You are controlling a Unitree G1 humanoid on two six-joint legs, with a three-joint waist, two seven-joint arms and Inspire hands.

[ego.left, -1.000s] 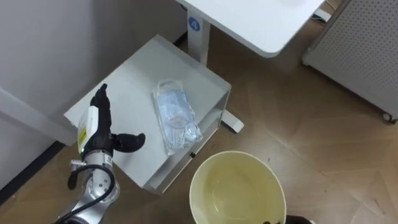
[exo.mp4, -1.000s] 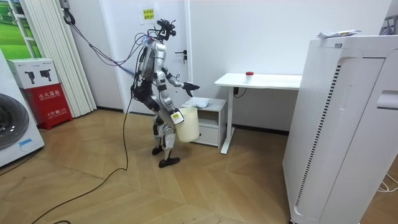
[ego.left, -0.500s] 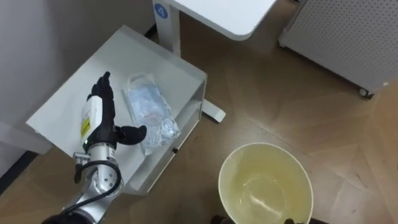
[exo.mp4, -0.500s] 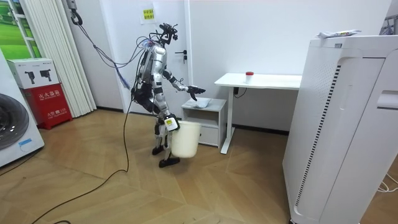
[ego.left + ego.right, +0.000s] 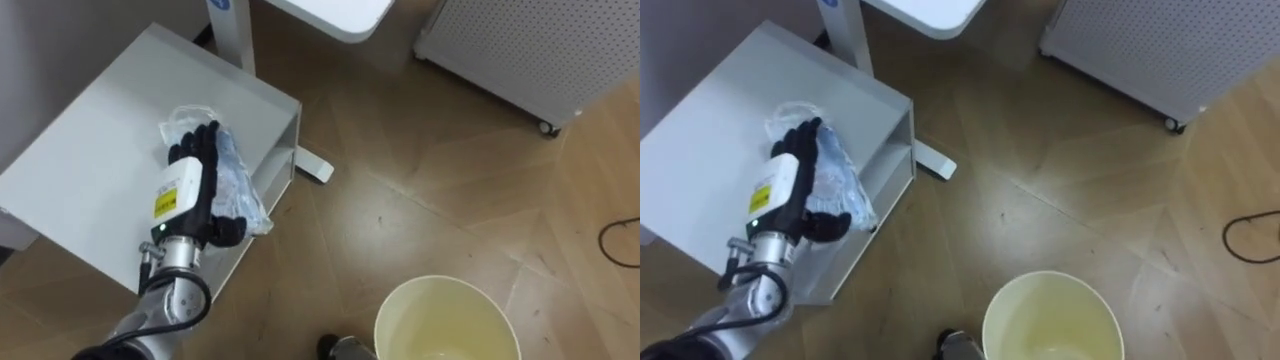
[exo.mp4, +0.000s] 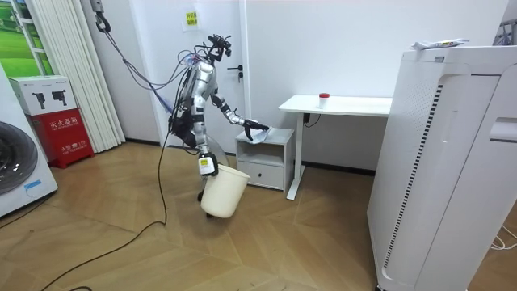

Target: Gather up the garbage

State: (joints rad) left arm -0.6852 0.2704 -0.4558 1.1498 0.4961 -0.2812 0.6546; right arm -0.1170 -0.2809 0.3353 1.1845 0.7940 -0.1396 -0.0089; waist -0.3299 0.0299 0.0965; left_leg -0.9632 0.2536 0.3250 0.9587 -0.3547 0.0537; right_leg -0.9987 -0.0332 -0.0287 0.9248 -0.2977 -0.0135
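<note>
A crumpled clear plastic bag point(image 5: 244, 192) lies on top of a low white cabinet point(image 5: 85, 190). My left hand point(image 5: 193, 188) rests flat on the bag with its fingers stretched along it and the thumb at the bag's near edge. In the room view the left hand point(image 6: 252, 126) reaches out over the cabinet point(image 6: 265, 158). A pale yellow bucket point(image 5: 402, 302) hangs low to my right, open side up. My right hand point(image 6: 205, 164) grips the rim of the tilted bucket point(image 6: 223, 194) just above the floor.
A white desk point(image 6: 335, 105) stands beside the cabinet, its foot point(image 5: 314, 169) on the wood floor. A perforated white unit on casters point(image 5: 520, 45) lies beyond. A dark cable point(image 5: 620, 243) curls on the floor at right. A tall white appliance point(image 6: 452, 162) fills the room view's right.
My left hand has moved from beside the bag onto it. The bucket has sunk slightly as I lean toward the cabinet. The eye views have shifted.
</note>
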